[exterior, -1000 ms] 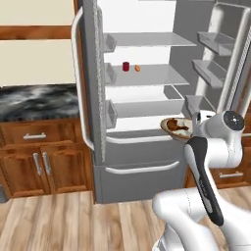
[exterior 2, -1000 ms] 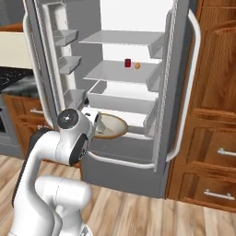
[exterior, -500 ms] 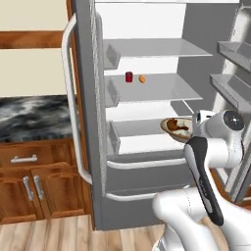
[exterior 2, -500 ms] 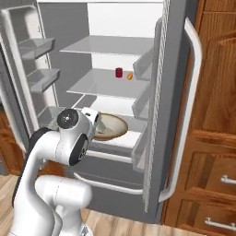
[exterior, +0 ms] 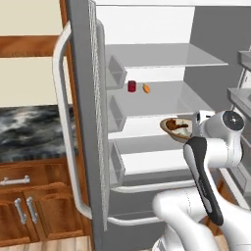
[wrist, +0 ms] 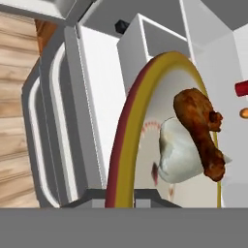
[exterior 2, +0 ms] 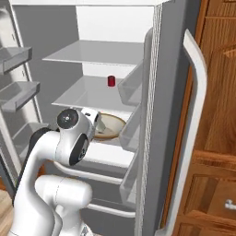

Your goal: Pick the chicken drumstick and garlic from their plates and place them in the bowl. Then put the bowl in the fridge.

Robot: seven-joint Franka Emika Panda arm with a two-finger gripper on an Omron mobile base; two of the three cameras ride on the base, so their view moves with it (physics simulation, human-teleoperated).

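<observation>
Pincer [wrist: 120,199] closed on the near rim of the bowl [wrist: 127,140]; in hand view the dark tips sit at 6 o'clock w/ the rim rising between them. Grip is on the edge, prob. so the bowl stays roughly level and its contents don't slide out while it's carried in.

In the bowl: chicken drumstick [wrist: 201,131] lying across the garlic [wrist: 180,154], touching it, both toward the 3 o'clock side of the hand view. So both pick-and-place steps look done; what's left is setting the bowl down.

From the left base view, bowl [exterior: 177,128] hangs at approx centre, just in front of the fridge [exterior: 162,98] middle shelves, drumstick showing as a dark blob inside. Right base view: bowl [exterior 2: 109,126] pokes out at 3 o'clock of the arm's white wrist, over the lower shelf edge. Can't tell if it's resting on a shelf yet or clear of it.

Fridge open, door w/ long grey handle [exterior: 62,122] swung to 9 o'clock in left base view. On the shelf above the bowl: small red can [exterior: 131,86] and a small orange item [exterior: 146,88] just beside it, at 12 o'clock from the bowl, well clear of it. Next move prob. needs a level push inward before release.
</observation>
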